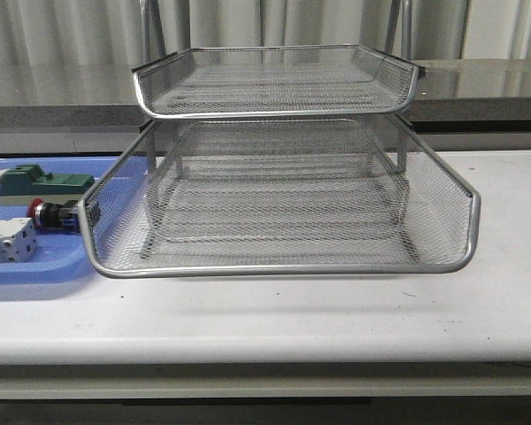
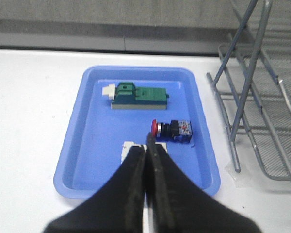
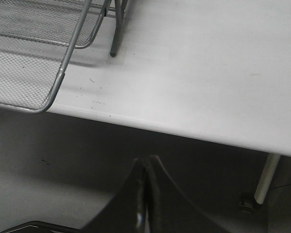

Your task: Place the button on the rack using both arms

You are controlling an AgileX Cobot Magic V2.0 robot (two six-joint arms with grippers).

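The button (image 2: 170,129), red-headed with a black collar and a blue-black body, lies on its side in the blue tray (image 2: 87,131); the front view shows the button (image 1: 55,215) at the far left, beside the rack. The silver wire-mesh rack (image 1: 283,177) fills the middle of the table. My left gripper (image 2: 148,141) hovers above the tray, shut and empty, its tips still far from the button's red head. Off the table's front edge, above table height, my right gripper (image 3: 146,162) is shut on nothing. Neither arm appears in the front view.
A green block (image 2: 136,95) lies in the tray beyond the button, and a white terminal block (image 2: 131,148) sits partly under my left fingers. The rack's tube legs (image 2: 235,121) stand close to the tray's edge. The rack's lowest tray corner (image 3: 39,87) overhangs the table's front edge (image 3: 184,131).
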